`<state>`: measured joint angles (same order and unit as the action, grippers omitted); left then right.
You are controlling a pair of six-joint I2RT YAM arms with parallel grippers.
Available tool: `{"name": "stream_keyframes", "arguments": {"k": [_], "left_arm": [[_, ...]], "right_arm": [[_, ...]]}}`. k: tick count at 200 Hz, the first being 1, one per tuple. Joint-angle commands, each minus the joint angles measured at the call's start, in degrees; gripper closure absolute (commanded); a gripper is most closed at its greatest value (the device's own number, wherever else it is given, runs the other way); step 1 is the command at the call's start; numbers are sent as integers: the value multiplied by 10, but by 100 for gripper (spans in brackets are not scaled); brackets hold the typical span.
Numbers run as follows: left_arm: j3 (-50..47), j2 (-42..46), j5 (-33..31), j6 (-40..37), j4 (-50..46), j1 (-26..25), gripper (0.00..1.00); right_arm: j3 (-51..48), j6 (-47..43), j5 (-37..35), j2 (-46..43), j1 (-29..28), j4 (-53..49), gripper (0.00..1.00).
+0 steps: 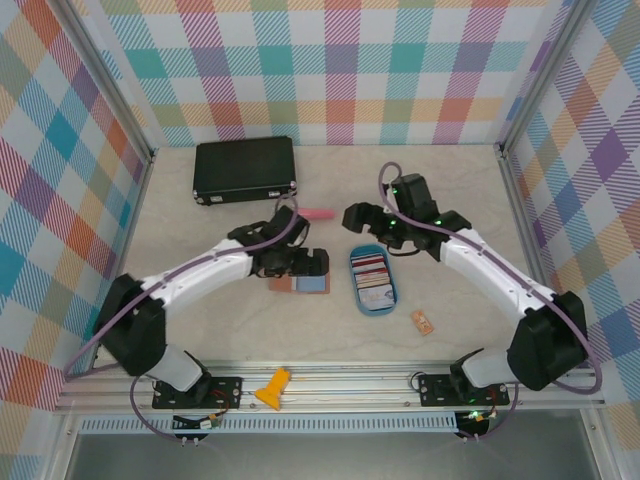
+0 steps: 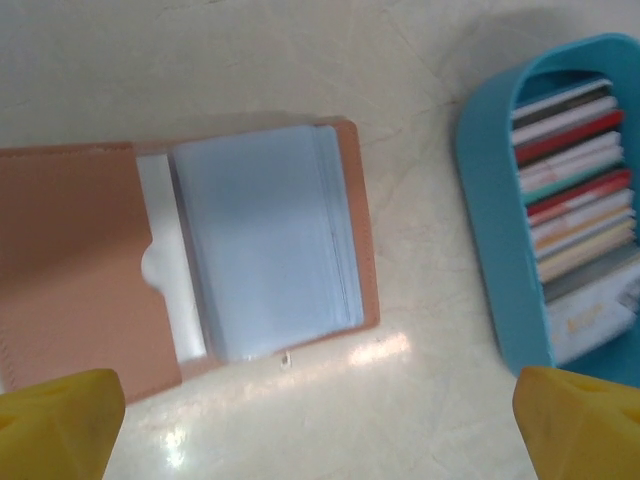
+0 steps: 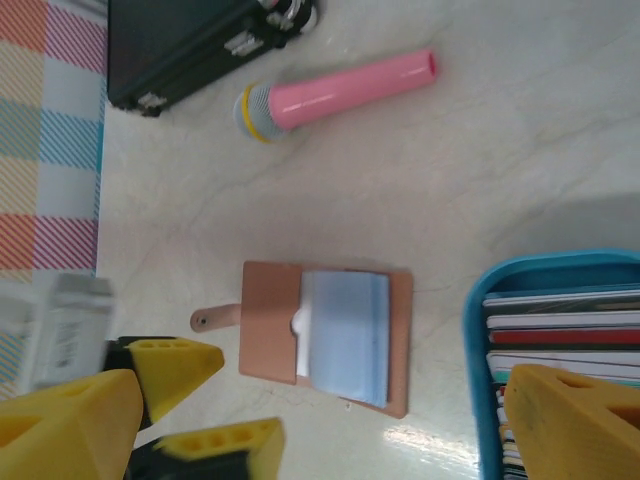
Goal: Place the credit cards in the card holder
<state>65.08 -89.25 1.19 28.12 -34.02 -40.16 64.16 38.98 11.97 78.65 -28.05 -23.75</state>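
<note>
The card holder (image 2: 250, 250) lies open and flat on the table, tan leather with grey-blue sleeves. A white edge (image 2: 160, 200) shows under its left pocket. It also appears as the card holder (image 3: 325, 335) and the card holder (image 1: 298, 284). Several credit cards (image 2: 580, 200) stand on edge in a blue oval tray (image 2: 495, 260) to its right. My left gripper (image 2: 320, 430) hovers open over the back edge of the holder, nothing between its yellow fingertips (image 2: 55, 425). My right gripper (image 3: 320, 430) is open and empty, higher up, just behind the tray (image 3: 478, 330).
A black case (image 1: 245, 168) sits at the back left, with a pink microphone (image 3: 340, 90) lying in front of it. A small orange tag (image 1: 422, 322) rests right of the tray (image 1: 372, 282). A yellow piece (image 1: 272, 388) sits on the front rail.
</note>
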Motion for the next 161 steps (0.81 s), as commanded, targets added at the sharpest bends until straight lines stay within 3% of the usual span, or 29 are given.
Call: {"name": "stream_keyframes", "arguments": {"k": [1,51,106,127,161], "left_arm": [[40,-44,-81,20,-47,-12,0],[58,-101,-109,33,-60,-12,1],[42,-100,-100,29,-46,-4,2],[31,-76,-111,23,-58,11,2],[-12,-27,-74,0,-49,48,5]], "right_arm": [[-17,-26,8,-14,13,-29,6],[-33,-34,24,-19,34,-27,6],[-17,-60,78,3,34,-26,6],[-11,-53,87,23,14,-21,7],[22,-32,51,65,-50,-20,9]]}}
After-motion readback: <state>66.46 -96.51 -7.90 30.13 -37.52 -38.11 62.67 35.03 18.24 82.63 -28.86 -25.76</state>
